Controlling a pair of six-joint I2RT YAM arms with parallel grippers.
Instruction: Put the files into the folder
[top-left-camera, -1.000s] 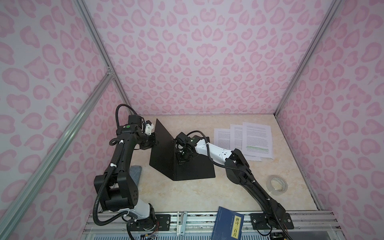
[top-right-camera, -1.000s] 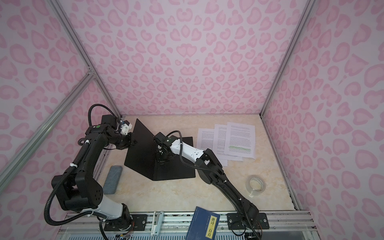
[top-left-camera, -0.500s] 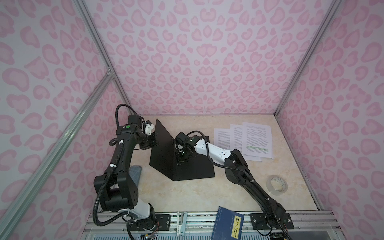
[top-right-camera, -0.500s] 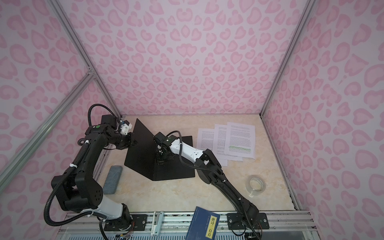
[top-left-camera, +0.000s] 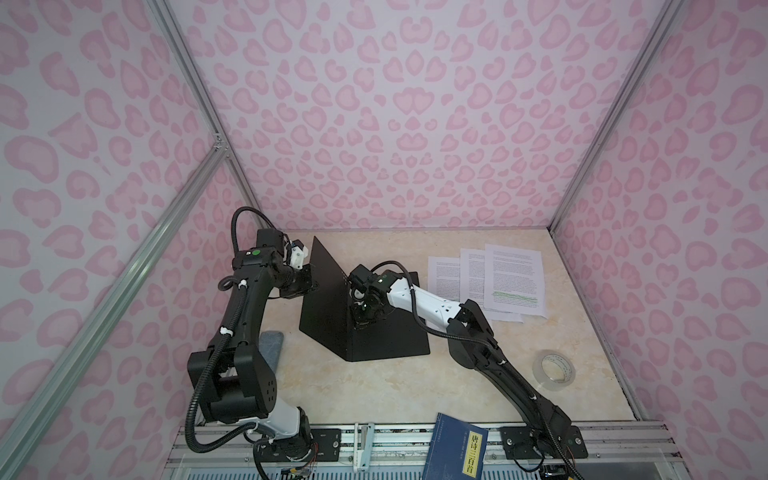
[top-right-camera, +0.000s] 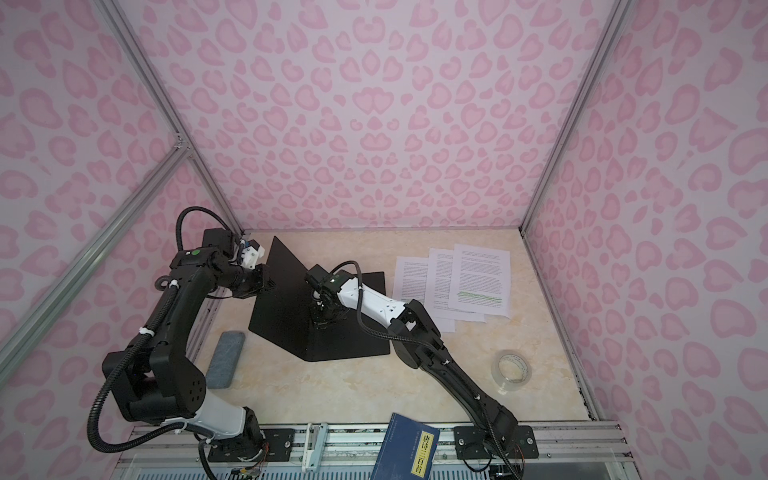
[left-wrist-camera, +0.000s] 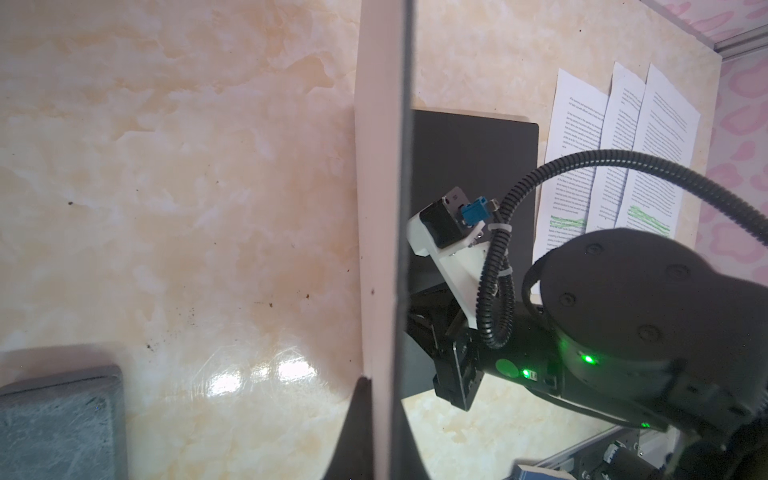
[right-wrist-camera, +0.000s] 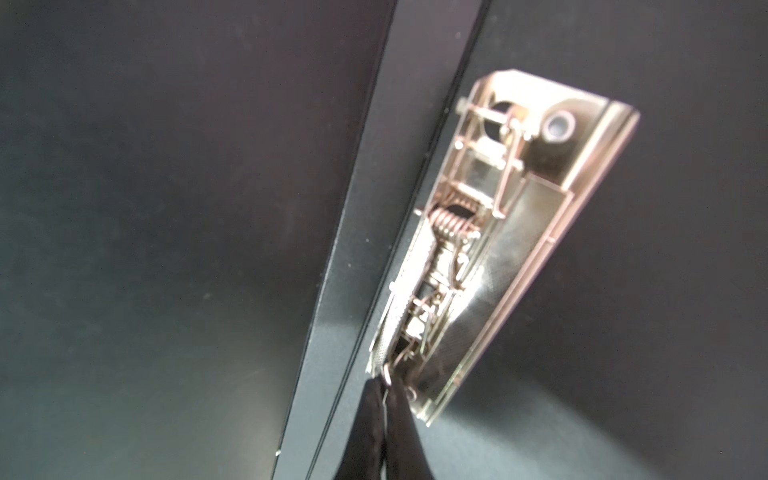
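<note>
We see the folder (top-left-camera: 374, 340) lying open on the marble-look table (top-left-camera: 374, 386), its black inside up and one cover raised steeply at the left. The left gripper (top-left-camera: 311, 279) is clamped on that raised cover's outer edge, holding it up. The right gripper (right-wrist-camera: 386, 399) reaches down near the spine, its fingers pinched together on the wire end of the metal clip (right-wrist-camera: 498, 249). The files (top-left-camera: 513, 278), three overlapping printed sheets with green marks, lie flat on the table just right of the folder, outside it. A tape roll (top-left-camera: 554, 368) sits near the right arm; a blue book (top-left-camera: 455, 453) juts over the front rail.
</note>
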